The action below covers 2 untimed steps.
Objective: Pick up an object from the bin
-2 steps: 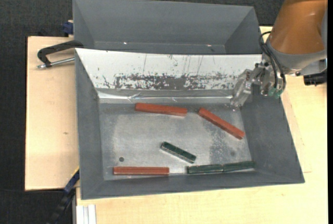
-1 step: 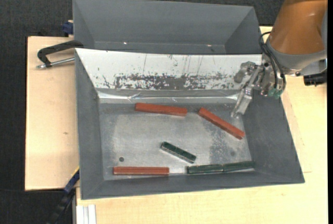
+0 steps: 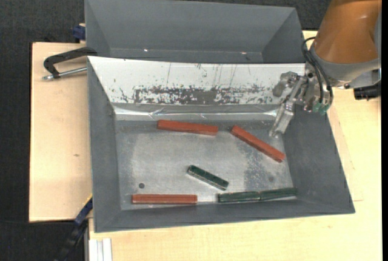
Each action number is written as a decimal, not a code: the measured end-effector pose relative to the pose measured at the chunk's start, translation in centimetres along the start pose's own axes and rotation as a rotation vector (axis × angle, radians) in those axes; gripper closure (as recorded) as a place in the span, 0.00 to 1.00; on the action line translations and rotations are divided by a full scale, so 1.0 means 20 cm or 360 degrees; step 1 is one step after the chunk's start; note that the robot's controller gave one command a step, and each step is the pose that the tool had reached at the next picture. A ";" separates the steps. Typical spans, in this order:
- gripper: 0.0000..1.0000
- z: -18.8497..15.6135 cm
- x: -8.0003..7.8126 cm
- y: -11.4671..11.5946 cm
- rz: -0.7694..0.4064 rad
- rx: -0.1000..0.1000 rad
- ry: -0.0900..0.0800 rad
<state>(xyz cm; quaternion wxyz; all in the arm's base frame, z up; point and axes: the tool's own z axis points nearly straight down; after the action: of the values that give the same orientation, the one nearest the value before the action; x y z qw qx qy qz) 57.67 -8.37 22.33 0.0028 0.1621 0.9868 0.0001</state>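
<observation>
End effector (image 3: 282,126), open or closed cannot be told, close to the bin (image 3: 316,159) wall; red bar (image 3: 257,143) slanted just below and left; risk: off-centre descent clips the bar's end, skidding it, or scrapes the wall.

Red bar (image 3: 256,143) — lying flat, slanted; right side.
</observation>
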 end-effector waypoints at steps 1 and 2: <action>0.00 0.27 0.13 0.01 -0.0005 -0.0001 -0.0003; 0.00 0.39 0.13 0.03 0.0185 0.0001 0.0011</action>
<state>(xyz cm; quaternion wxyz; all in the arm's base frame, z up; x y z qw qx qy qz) 55.52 -6.99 14.45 -0.0008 0.2190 0.9757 0.0004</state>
